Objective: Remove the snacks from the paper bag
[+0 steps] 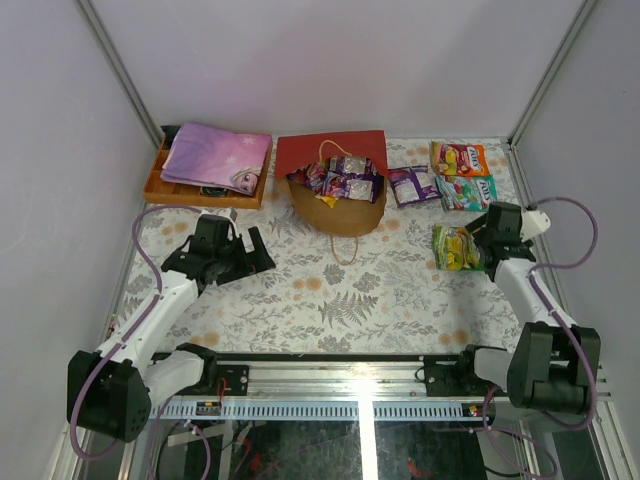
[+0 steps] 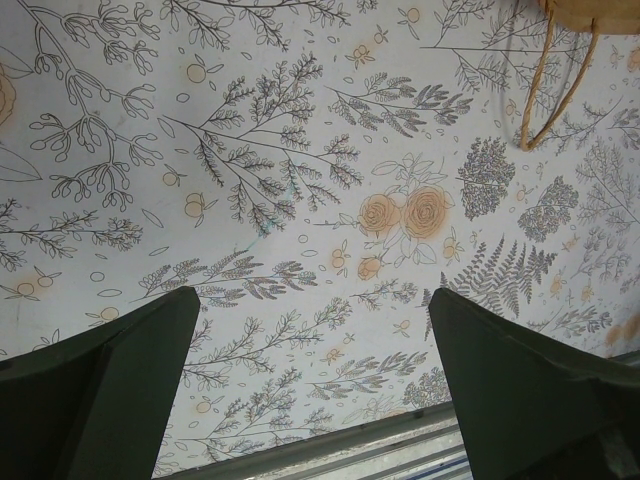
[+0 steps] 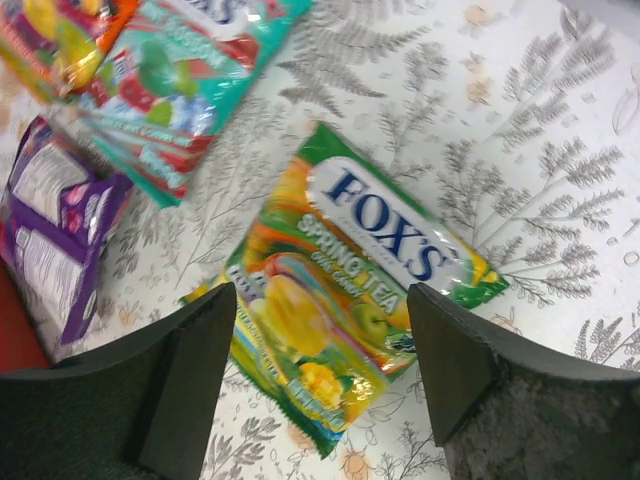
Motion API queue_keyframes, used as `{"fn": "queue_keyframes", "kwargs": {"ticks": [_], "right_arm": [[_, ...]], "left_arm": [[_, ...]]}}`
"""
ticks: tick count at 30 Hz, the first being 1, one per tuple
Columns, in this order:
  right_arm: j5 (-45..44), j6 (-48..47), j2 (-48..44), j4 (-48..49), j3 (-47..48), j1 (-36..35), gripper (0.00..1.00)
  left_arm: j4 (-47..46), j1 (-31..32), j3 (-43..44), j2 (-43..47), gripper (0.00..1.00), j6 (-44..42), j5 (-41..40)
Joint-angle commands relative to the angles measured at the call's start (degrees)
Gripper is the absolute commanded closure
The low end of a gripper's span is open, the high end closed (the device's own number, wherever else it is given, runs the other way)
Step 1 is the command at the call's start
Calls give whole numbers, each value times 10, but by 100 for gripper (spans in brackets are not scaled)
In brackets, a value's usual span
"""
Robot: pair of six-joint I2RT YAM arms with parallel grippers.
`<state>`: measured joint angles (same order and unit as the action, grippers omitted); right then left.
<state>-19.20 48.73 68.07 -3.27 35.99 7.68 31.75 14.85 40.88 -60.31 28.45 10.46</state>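
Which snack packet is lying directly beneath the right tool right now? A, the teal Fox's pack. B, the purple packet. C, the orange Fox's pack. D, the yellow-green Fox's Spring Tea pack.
D: the right wrist view shows the yellow-green Fox's Spring Tea pack lying flat on the table, framed by the right tool, whose jaws stand apart on either side of it.

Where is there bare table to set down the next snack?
Free: the wide stretch in front of the paper bag, between left gripper and right gripper. Crowded: right of the bag, where four packets fill that side.
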Motion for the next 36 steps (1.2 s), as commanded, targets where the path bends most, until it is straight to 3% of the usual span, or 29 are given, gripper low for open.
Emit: {"fn": "queue_keyframes", "kwargs": {"ticks": [1, 4, 10, 30, 36], "right_arm": [[-104, -115, 32, -77, 108, -83, 18], [-123, -143, 68, -98, 131, -119, 8], [-131, -154, 88, -108, 104, -121, 0], [-55, -174, 231, -59, 129, -120, 1], [-14, -158, 252, -74, 141, -82, 1]], "left_arm": [[-14, 3, 7, -4, 0, -8, 0], [-14, 3, 7, -4, 0, -9, 1], [-14, 4, 7, -1, 0, -9, 4], [-19, 7, 7, -6, 0, -12, 24], [-22, 7, 5, -10, 0, -12, 35]]}}
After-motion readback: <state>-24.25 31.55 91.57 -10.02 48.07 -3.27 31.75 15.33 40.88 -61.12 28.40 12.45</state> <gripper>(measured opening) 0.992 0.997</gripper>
